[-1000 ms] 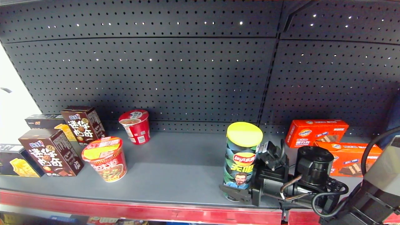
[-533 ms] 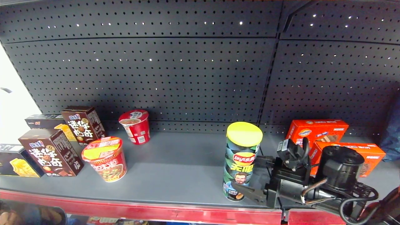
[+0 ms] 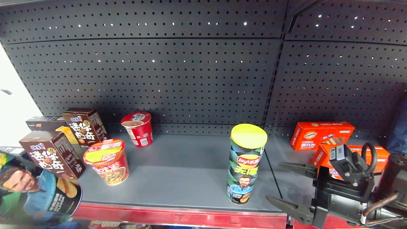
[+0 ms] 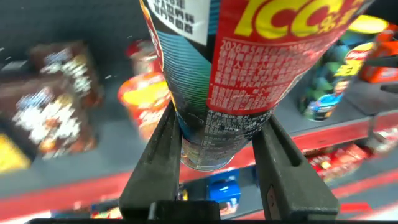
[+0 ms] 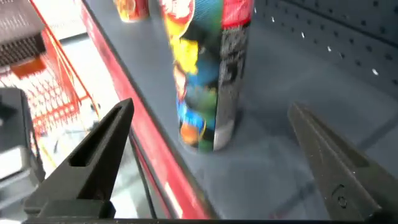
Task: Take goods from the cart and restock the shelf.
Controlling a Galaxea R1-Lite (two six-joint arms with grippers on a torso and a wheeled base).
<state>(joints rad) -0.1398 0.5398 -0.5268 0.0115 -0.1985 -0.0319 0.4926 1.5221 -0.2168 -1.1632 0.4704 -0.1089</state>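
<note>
R gripper [image 3: 275, 181] released, withdrawn lower right: can [image 3: 248, 163] placed. L gripper [image 4: 219, 134] brings 2nd can [image 3: 35, 194], grasped, lower left

A broad bare stretch of shelf [image 3: 181, 171] lay open between the noodle cup [image 3: 108, 163] and the upright chip can [image 3: 246, 163]. A narrower gap separated that can from the orange boxes [image 3: 321, 134].
</note>
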